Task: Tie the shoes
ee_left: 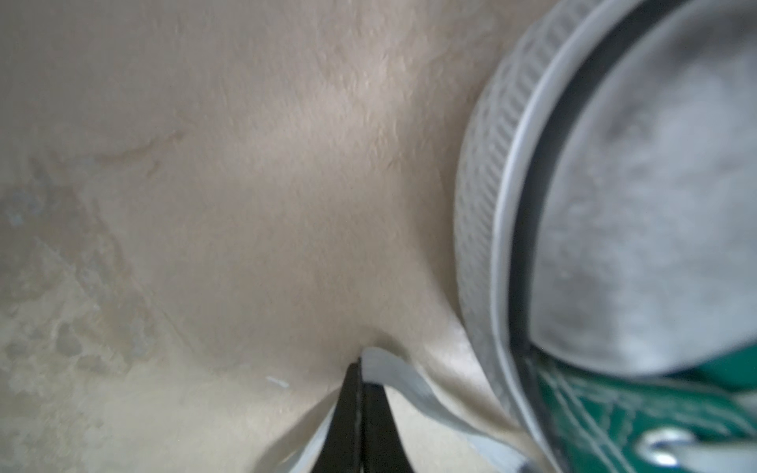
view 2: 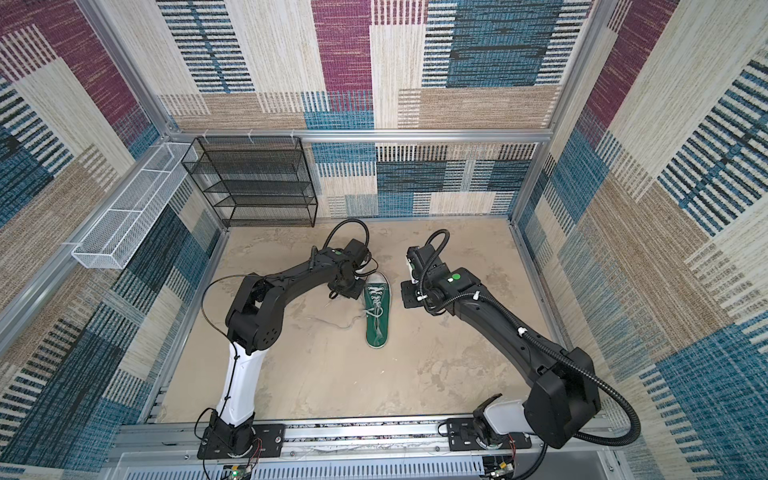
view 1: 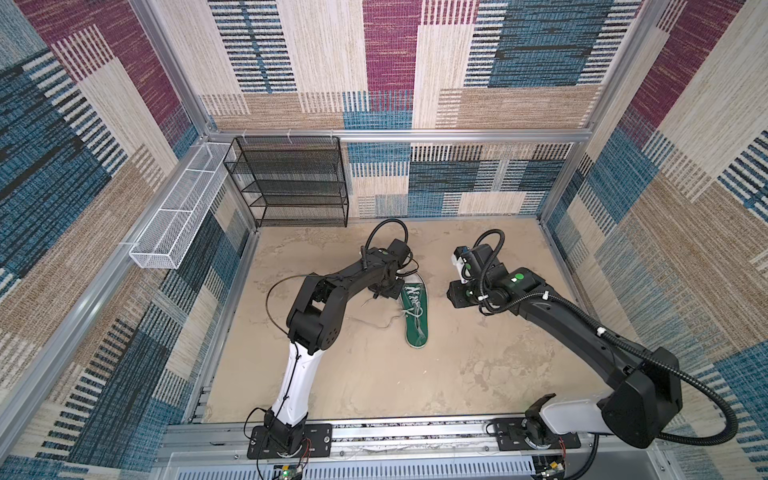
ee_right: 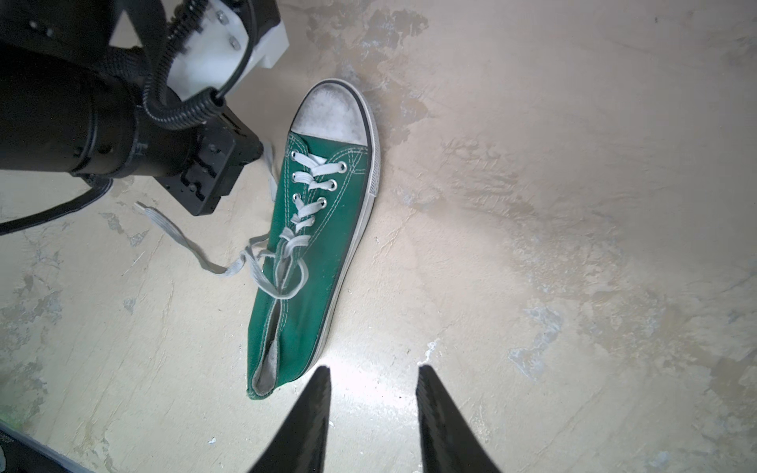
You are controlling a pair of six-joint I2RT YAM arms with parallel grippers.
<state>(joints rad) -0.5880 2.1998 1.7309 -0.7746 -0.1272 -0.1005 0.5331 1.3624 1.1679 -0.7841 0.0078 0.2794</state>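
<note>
Beside the shoe (ee_right: 327,229), left gripper (ee_left: 360,370) pinches a limp, probably slippery lace (ee_left: 413,389); hold near its end. Right gripper (ee_right: 373,368) part-open, empty.

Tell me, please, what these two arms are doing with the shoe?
The left gripper is shut on a whitish lace beside the white toe cap of the green sneaker, which lies on the beige tabletop. The right gripper is open and empty, apart from the sneaker at its side. The other lace end trails loose on the tabletop, and no bow is tied yet.
</note>
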